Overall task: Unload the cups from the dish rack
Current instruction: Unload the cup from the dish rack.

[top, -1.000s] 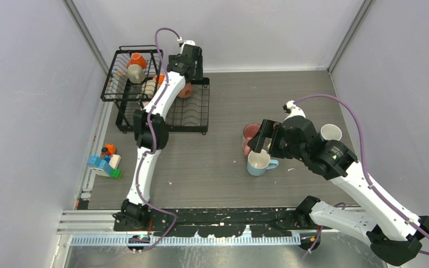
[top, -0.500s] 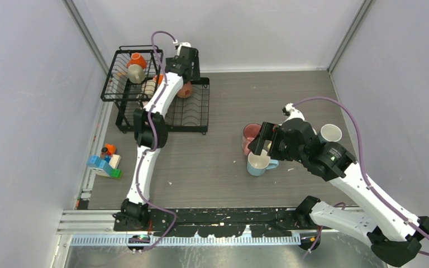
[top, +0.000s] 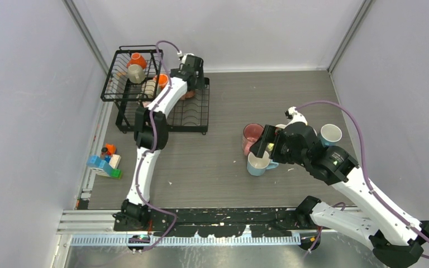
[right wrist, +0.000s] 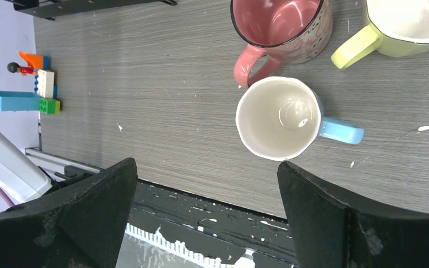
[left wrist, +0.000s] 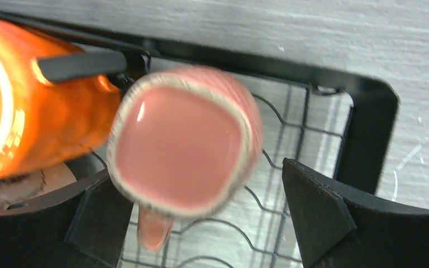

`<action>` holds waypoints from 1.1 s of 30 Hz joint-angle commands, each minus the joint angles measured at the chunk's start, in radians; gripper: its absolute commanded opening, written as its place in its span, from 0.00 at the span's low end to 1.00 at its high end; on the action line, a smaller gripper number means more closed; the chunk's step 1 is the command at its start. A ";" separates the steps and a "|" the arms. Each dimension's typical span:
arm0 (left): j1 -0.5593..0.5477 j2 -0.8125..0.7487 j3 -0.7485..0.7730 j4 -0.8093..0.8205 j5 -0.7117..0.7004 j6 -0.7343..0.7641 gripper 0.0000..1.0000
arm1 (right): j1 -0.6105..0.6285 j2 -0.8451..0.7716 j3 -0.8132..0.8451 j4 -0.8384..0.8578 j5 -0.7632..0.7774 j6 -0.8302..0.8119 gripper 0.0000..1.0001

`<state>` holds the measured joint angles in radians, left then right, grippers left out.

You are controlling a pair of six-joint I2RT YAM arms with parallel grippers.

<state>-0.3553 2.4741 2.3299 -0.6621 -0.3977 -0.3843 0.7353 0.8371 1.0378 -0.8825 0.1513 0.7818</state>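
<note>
The black wire dish rack (top: pixel 194 118) stands at the back left. In its tray a pink cup (left wrist: pixel 181 148) sits upside down, handle toward me, beside an orange cup (left wrist: pixel 39 111) lying on its side. My left gripper (left wrist: pixel 206 223) hangs open over the pink cup (top: pixel 187 92), one finger on each side and neither touching it. The basket section holds an orange cup (top: pixel 137 58) and a beige cup (top: pixel 136 73). On the table a light blue cup (right wrist: pixel 279 117), a pink cup (right wrist: pixel 282 22) and a yellow cup (right wrist: pixel 402 22) stand upright. My right gripper (right wrist: pixel 209 218) hovers open and empty above them.
Another cup (top: pixel 330 134) with a pale blue outside stands at the right of the table. A small pile of toy bricks (top: pixel 105 163) lies at the left edge. The rack's rim (left wrist: pixel 368 111) is close to my left gripper's right finger. Grey walls enclose the table.
My left wrist has come down lower over the rack's tray. My right arm has shifted a little and uncovered more of the cup at the right.
</note>
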 commanded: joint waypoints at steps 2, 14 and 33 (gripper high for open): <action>-0.052 -0.154 -0.089 0.039 -0.020 -0.083 1.00 | -0.003 -0.039 -0.018 0.036 0.011 0.019 1.00; -0.029 -0.108 0.039 -0.103 -0.120 -0.073 1.00 | -0.004 -0.045 -0.036 0.046 0.004 0.012 1.00; 0.016 0.059 0.238 -0.111 -0.022 -0.013 1.00 | -0.003 0.033 -0.012 0.076 -0.029 -0.003 1.00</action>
<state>-0.3447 2.5088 2.5355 -0.7685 -0.4465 -0.4099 0.7353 0.8623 0.9977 -0.8440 0.1287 0.7876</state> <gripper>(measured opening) 0.996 0.996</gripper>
